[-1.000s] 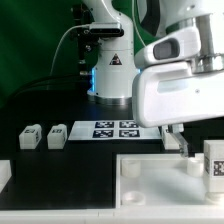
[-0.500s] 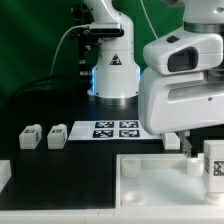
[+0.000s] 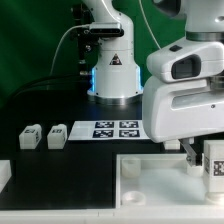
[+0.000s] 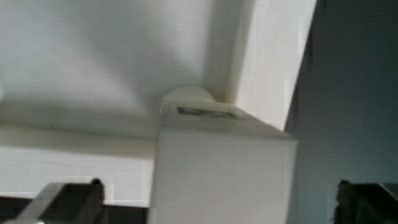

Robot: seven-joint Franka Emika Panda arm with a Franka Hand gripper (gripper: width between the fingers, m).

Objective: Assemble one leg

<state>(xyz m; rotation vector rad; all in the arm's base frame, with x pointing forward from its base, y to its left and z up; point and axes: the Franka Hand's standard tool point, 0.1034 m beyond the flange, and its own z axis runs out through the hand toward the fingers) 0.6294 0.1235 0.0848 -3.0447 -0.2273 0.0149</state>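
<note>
The black table (image 3: 75, 165) carries one leg (image 3: 28, 136) and a second leg (image 3: 57, 134) side by side at nine o'clock, close but apart. The marker board (image 3: 115, 129) lies flat near the centre. A large white panel (image 3: 150, 185) fills five to six o'clock, and another white part (image 3: 4, 176) sits at the eight o'clock edge.

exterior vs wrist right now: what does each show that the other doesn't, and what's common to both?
Exterior only: the arm's base, the marker board, a loose leg and a second leg at that view's left.

Wrist only: both fingertips, spread apart, with the tagged leg between them and a gap on each side.

Both: the gripper, the tagged leg and the white panel with its raised rim.
</note>
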